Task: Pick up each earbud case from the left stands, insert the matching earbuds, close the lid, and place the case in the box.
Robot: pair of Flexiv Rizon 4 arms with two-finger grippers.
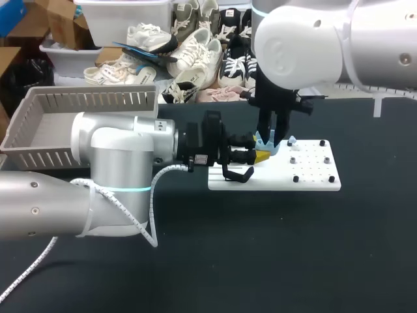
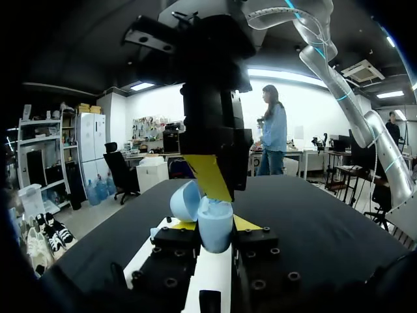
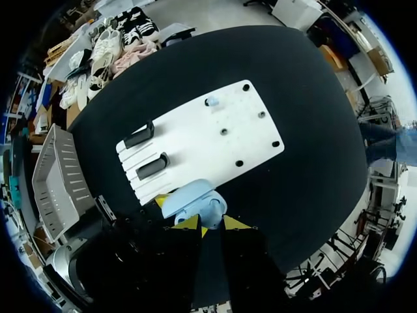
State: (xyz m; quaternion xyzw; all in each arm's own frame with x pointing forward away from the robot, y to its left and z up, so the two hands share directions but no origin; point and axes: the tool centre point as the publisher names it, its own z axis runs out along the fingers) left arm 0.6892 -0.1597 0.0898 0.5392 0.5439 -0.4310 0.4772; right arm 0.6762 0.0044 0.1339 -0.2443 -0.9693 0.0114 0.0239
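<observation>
A light blue earbud case (image 2: 215, 235) with its lid (image 2: 184, 199) open is held over the near edge of the white board (image 1: 313, 171). My left gripper (image 2: 215, 224) is shut on its body from both sides. My right gripper (image 1: 270, 139) comes straight down from above onto the open case (image 1: 263, 141). In the right wrist view the case (image 3: 193, 201) lies just ahead of the right gripper (image 3: 212, 223), and whether anything is in that gripper is hidden. One pale blue earbud (image 3: 212, 101) sits on the board's far side.
Two black stands (image 3: 140, 135) (image 3: 154, 166) sit on the white board (image 3: 215, 130), on the side nearest my left arm, and small black pegs (image 1: 294, 178) dot it. A grey slatted basket (image 1: 45, 120) stands at the table's back left.
</observation>
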